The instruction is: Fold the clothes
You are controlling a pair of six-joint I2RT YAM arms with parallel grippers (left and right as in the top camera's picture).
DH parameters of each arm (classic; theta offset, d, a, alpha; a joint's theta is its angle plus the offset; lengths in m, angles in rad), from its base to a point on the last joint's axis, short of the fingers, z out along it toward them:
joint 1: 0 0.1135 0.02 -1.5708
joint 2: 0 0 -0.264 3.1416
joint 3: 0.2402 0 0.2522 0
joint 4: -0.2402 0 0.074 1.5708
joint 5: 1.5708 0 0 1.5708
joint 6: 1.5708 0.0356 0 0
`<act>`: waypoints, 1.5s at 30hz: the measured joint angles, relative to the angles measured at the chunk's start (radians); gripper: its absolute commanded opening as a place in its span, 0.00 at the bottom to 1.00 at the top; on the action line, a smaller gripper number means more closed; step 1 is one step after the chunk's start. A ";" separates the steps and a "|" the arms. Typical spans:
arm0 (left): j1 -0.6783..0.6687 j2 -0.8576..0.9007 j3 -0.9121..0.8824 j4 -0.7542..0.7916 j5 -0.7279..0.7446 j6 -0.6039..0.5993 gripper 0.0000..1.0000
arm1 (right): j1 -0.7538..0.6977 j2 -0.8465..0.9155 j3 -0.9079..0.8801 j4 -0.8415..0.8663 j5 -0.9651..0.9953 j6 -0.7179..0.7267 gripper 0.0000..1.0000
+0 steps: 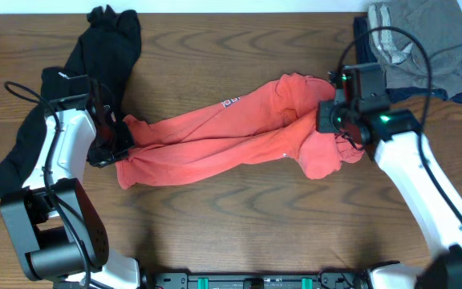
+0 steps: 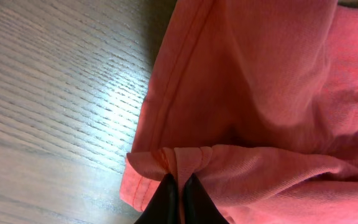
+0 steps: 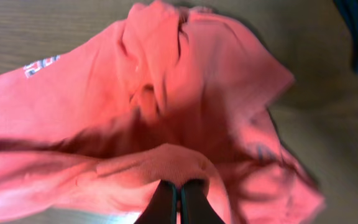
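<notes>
Red-orange T-shirt (image 1: pixel 231 140), bunched into a rope across the middle of the table (image 1: pixel 239 233), long axis left to right between the arms; left gripper (image 2: pixel 179 198) pinched shut on its left hem, right gripper (image 3: pixel 179 200) pinched shut on a fold at its right end.

Red-orange T-shirt (image 1: pixel 223 140) with small white-and-dark lettering (image 1: pixel 231 102) lies on a brown wood-grain table (image 1: pixel 239 217); near it, a black top (image 1: pixel 111 40) and grey garment (image 1: pixel 431 36).
</notes>
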 measured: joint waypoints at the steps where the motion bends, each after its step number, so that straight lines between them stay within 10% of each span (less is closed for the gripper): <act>1: 0.000 0.000 0.000 0.000 0.000 0.000 0.06 | 0.000 0.031 0.003 0.031 0.000 -0.014 0.01; 25: 0.000 0.000 0.000 0.003 -0.008 0.000 0.06 | -0.001 0.278 0.274 0.062 0.025 -0.147 0.01; 34: 0.000 0.000 0.000 0.010 -0.012 0.000 0.08 | -0.001 0.407 0.274 0.039 0.026 -0.152 0.73; 40: 0.000 0.000 0.000 0.051 0.006 0.027 0.64 | -0.001 0.373 0.284 -0.057 0.025 -0.163 0.99; 45: 0.000 0.000 0.000 0.077 0.066 0.113 0.80 | -0.001 0.303 0.304 -0.121 0.022 -0.174 0.99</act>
